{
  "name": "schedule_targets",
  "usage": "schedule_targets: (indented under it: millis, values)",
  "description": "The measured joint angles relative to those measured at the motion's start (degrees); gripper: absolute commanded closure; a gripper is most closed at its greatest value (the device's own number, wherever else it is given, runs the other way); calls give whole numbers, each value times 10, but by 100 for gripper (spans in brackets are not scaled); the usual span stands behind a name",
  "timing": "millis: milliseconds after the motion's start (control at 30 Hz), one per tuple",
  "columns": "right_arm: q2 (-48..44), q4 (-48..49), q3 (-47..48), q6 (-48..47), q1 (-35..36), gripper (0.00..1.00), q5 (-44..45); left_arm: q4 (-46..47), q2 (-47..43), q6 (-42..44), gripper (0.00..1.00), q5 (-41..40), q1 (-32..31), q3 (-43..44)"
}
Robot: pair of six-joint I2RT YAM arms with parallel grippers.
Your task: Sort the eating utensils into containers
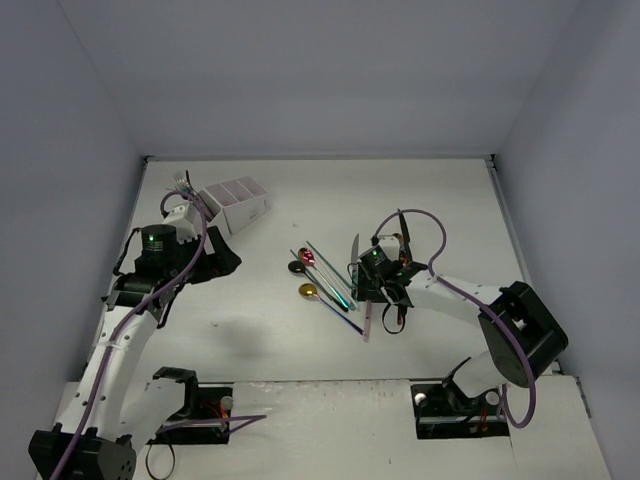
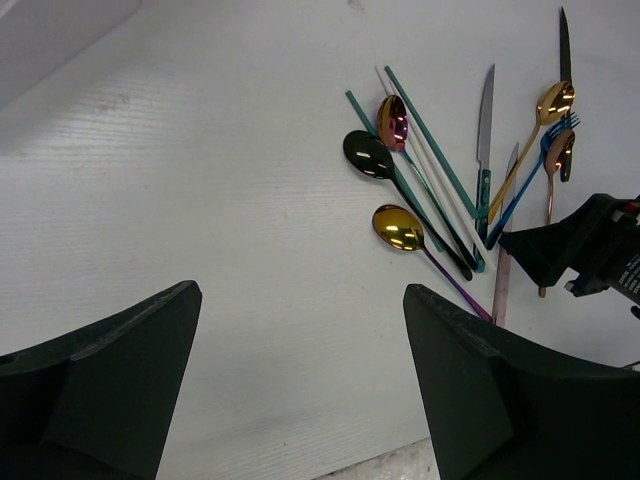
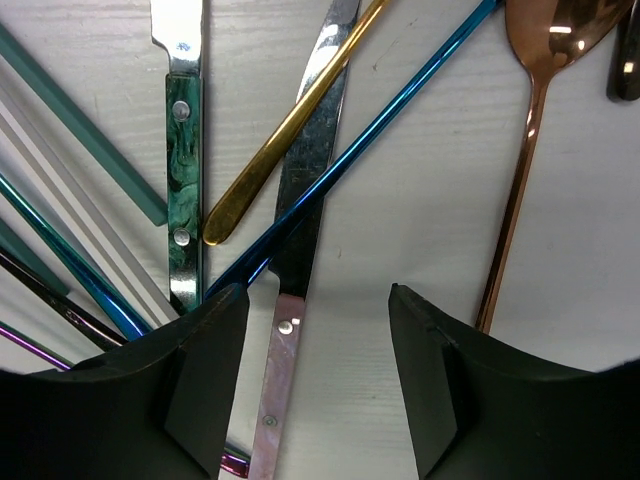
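The right claw (image 3: 318, 335) hangs spread over a steel knife with a pale pink riveted handle (image 3: 285, 330), one finger on each side of that handle and nothing pinched. Whether its tips touch the white tabletop (image 1: 440, 190) I cannot tell. Just left of the pink-handled knife lies a knife with a green marbled handle (image 3: 183, 170). A gold handle (image 3: 290, 125) and a glossy blue handle (image 3: 380, 120) cross its blade, and a copper spoon (image 3: 527, 150) lies apart on its right. Further left of it fan out teal sticks (image 2: 430, 140), a black spoon (image 2: 368, 155), a pink-bowled spoon (image 2: 392, 122) and a gold-bowled spoon with a purple stem (image 2: 398, 227). Well to the far left of the pink-handled knife stands the white four-compartment caddy (image 1: 235, 205). The left claw (image 2: 300, 340), also well left of that knife, hovers over bare tabletop, spread and empty.
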Motion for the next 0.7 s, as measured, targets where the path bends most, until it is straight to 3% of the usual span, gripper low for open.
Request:
schedule_targets:
  millis: [300, 600, 700]
  values:
    - [0, -22, -10, 13, 29, 56, -6, 4, -1, -16, 20, -6, -13, 15]
    - [3, -21, -11, 21, 42, 99, 5, 4, -9, -26, 20, -8, -22, 15]
    - [3, -22, -10, 21, 36, 100, 3, 4, -9, -26, 20, -8, -23, 15]
